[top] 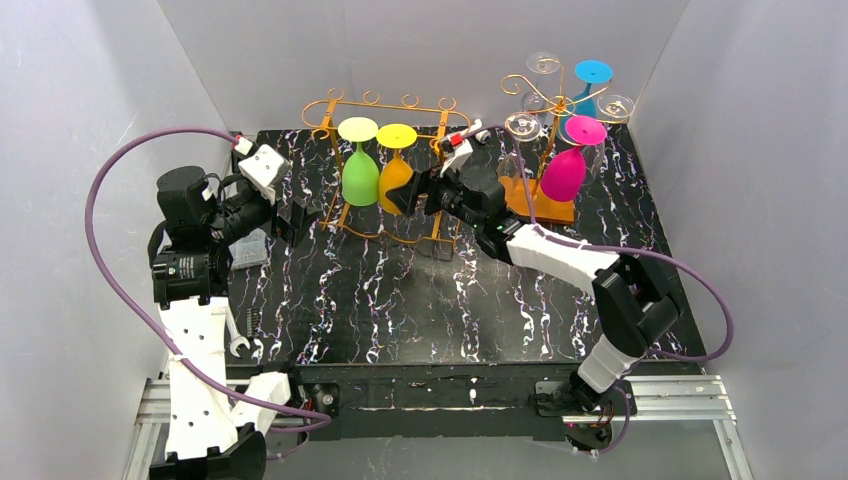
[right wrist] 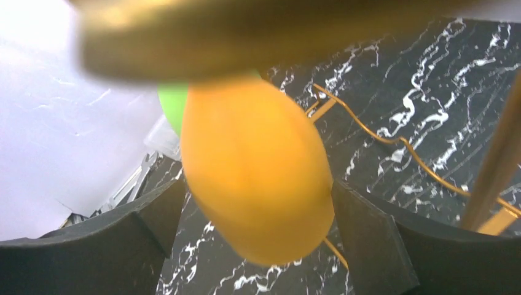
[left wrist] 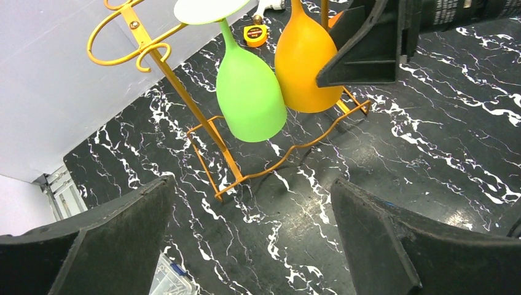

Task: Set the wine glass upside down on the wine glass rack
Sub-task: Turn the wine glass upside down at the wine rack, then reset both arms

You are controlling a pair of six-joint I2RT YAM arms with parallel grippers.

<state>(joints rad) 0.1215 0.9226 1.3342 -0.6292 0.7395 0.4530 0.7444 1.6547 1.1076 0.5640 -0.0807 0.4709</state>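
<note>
Hidden: in the right wrist view we see the orange wine glass (right wrist: 255, 172) blurred, stem cut off.
Axis: upright, bowl down, hanging on the rack (top: 388, 107).
Right claw (top: 405, 193): fingers apart around the bowl.
Left claw (top: 290, 224): apart, holding nothing, near the green glass (left wrist: 249, 92).

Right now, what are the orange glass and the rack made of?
The orange glass looks like matte plastic: solid colour, not see-through, hardly any shine. The rack looks like thin metal wire painted glossy gold-orange, bent into curls. I can't be sure from looks alone.

Overhead view and both close wrist views share the orange glass (top: 396, 175).
</note>
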